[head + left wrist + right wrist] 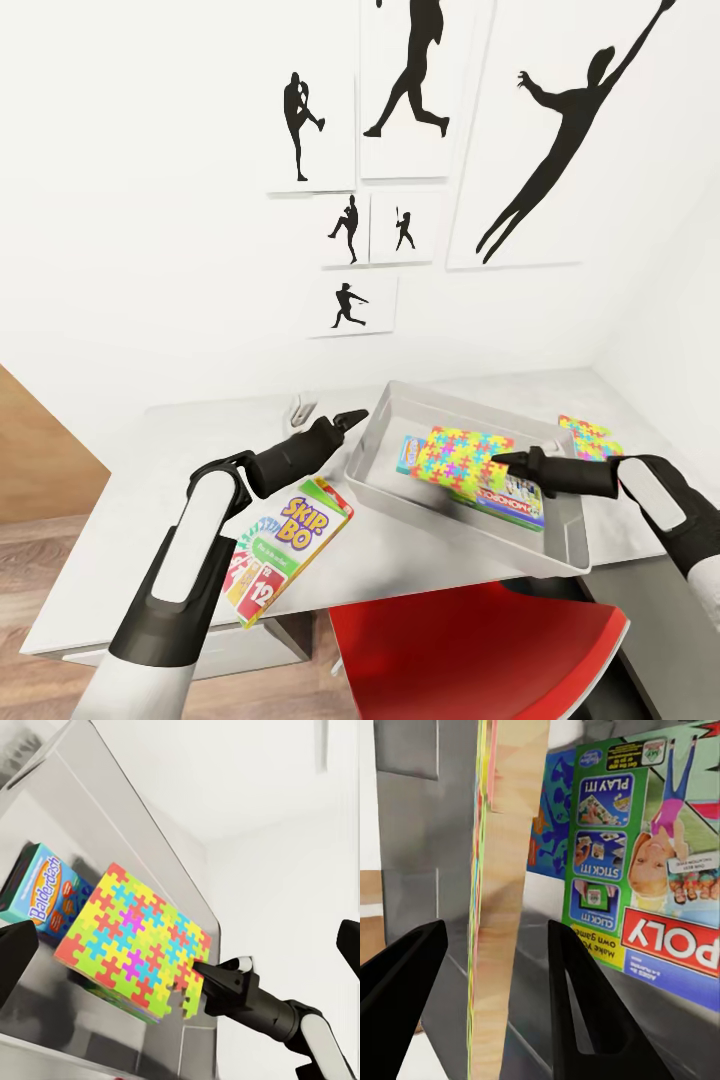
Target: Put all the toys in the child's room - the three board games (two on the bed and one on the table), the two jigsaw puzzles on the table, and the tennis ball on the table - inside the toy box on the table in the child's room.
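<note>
Right gripper (497, 461) | you're straddling the puzzle (468, 460) edge, jaws spread, over the box (372, 468) | let it drop flat onto Monopoly (515, 503) | left gripper (352, 415) jaws: can't tell | Skip-Bo (288, 535) waiting on the table (120, 540), second puzzle (588, 436) behind

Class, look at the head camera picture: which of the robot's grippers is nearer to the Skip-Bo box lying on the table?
Left. The left gripper hovers just beyond the Skip-Bo box, beside the toy box. The right gripper is across the toy box, its fingers astride the jigsaw puzzle.
</note>
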Robot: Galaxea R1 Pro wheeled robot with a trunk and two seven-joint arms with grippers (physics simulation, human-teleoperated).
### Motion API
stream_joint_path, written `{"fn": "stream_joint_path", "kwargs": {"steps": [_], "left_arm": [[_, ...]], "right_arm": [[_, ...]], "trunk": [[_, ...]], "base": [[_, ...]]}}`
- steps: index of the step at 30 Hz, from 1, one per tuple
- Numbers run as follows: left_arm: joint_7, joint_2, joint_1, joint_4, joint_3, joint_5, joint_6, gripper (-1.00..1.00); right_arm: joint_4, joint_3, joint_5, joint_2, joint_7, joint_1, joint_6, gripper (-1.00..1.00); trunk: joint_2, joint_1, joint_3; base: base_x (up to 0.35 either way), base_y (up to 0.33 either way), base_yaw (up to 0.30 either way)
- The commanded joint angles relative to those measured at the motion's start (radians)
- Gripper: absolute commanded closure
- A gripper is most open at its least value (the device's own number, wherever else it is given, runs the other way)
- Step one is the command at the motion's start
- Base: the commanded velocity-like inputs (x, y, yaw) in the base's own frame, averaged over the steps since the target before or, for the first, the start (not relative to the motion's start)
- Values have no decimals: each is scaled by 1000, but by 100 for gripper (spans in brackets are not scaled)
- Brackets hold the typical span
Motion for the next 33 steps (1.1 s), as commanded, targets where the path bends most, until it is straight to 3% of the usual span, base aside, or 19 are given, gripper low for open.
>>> {"fn": "stream_joint_path", "kwargs": {"steps": [1, 23, 33], "left_arm": [[10, 0, -1, -1, 0, 15, 2, -100], [10, 2, -1, -3, 0, 32, 2, -100], [10, 3, -1, -4, 0, 33, 2, -100]], "right_arm": [[3, 3, 8, 1, 2, -5, 0, 100], [13, 3, 7, 24, -71, -20, 0, 100], [46, 2, 7, 52, -154, -48, 0, 100]], "trunk": [[-2, 1, -2], [-2, 1, -2], [-2, 1, -2]], "base": [[0, 0, 0], [0, 0, 0], [0, 0, 0]]}}
